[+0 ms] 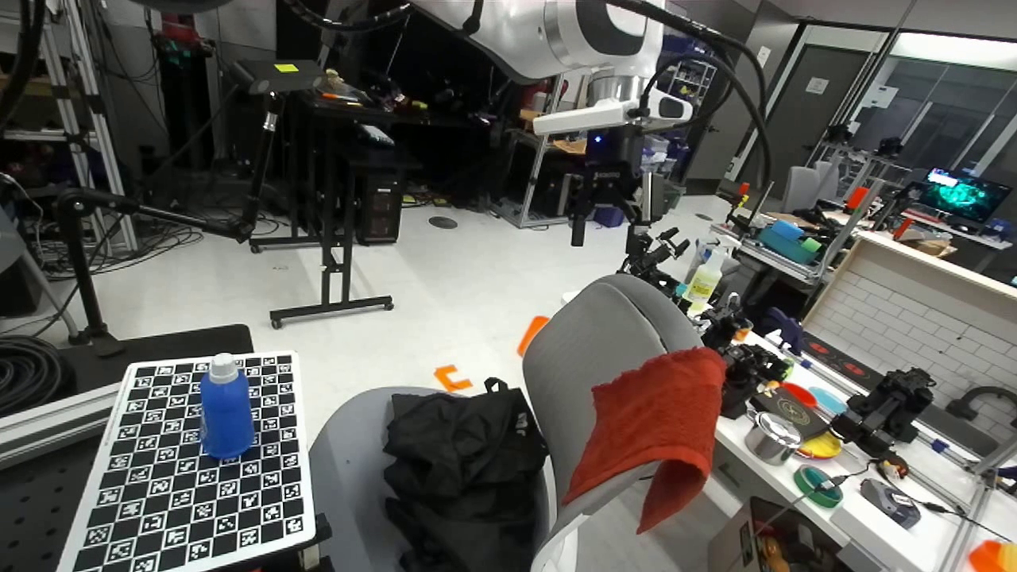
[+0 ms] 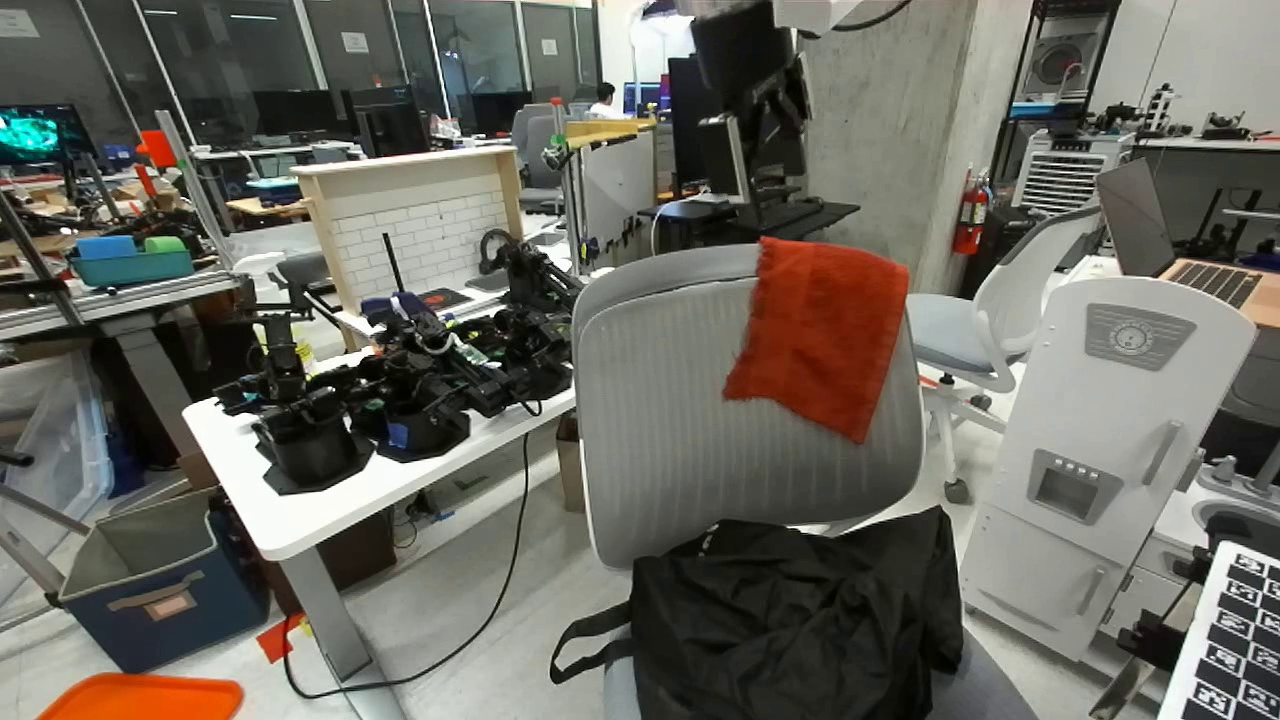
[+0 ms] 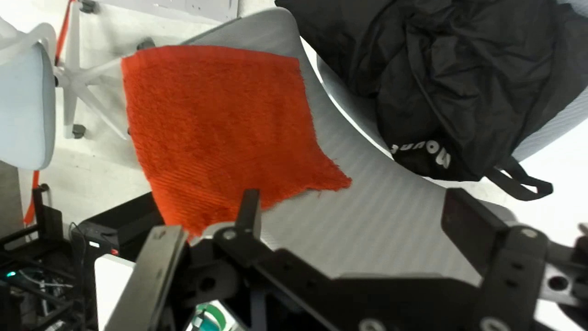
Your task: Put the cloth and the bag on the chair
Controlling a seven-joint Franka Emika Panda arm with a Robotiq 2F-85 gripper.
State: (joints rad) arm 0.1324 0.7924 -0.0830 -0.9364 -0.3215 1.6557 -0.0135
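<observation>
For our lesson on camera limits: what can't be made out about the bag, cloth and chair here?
- Bag: contents hidden by its own fabric in all views.
- Chair: base cut off by the bottom edge in both exterior views.
- Part of the backrest: covered by the cloth in the wrist view.

Shows red on cloth (image 2: 820,335); black on bag (image 2: 790,620), white on lettering (image 3: 420,149); grey stripes on chair (image 2: 680,430); black-and-white checks on board (image 1: 159,477); seemingly mostly black on blurred gripper (image 3: 354,209).

Top mid in an exterior view: white arm (image 1: 524,36) w/ dark patch (image 1: 612,30), blk cable (image 1: 707,32) on rt. Blk gripper (image 1: 608,235), tiny blue light (image 1: 597,138). Wrist view, btm: round grey screws (image 3: 529,233).
</observation>
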